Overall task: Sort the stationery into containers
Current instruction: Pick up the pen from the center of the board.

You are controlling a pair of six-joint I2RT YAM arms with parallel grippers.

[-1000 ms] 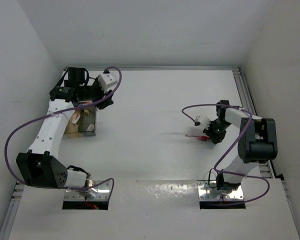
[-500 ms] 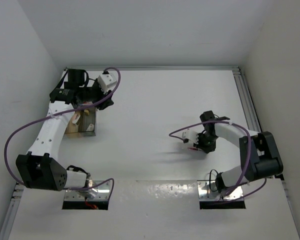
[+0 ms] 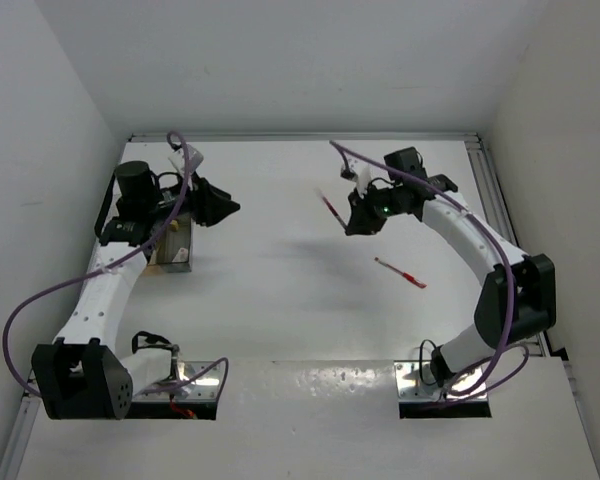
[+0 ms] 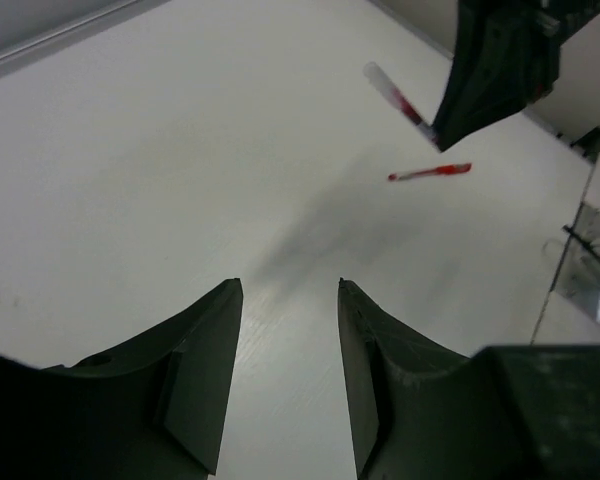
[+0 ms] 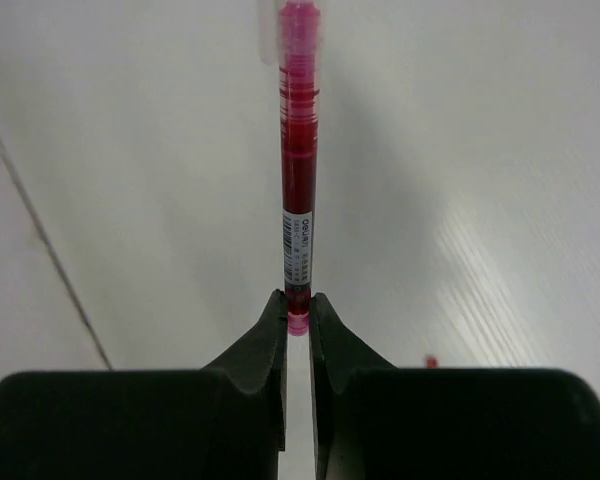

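Your right tool (image 5: pixel 298 312) pinches the red pen (image 5: pixel 299 190) only by its very end (the rest juts ahead of it, in the air), so a quick swing could twist it loose.

The white table (image 3: pixel 280 310) carries a red pen (image 3: pixel 400 272), lying flat on the right half, slanted from far-left to near-right and well apart from everything else. A clear box (image 3: pixel 180 266) stands near the left edge, toward the far side; what it holds is too small to tell. Metal rails (image 3: pixel 488 190) run along the left, far and right edges. At the near edge, two metal plates (image 3: pixel 420 385) sit under the arm bases.
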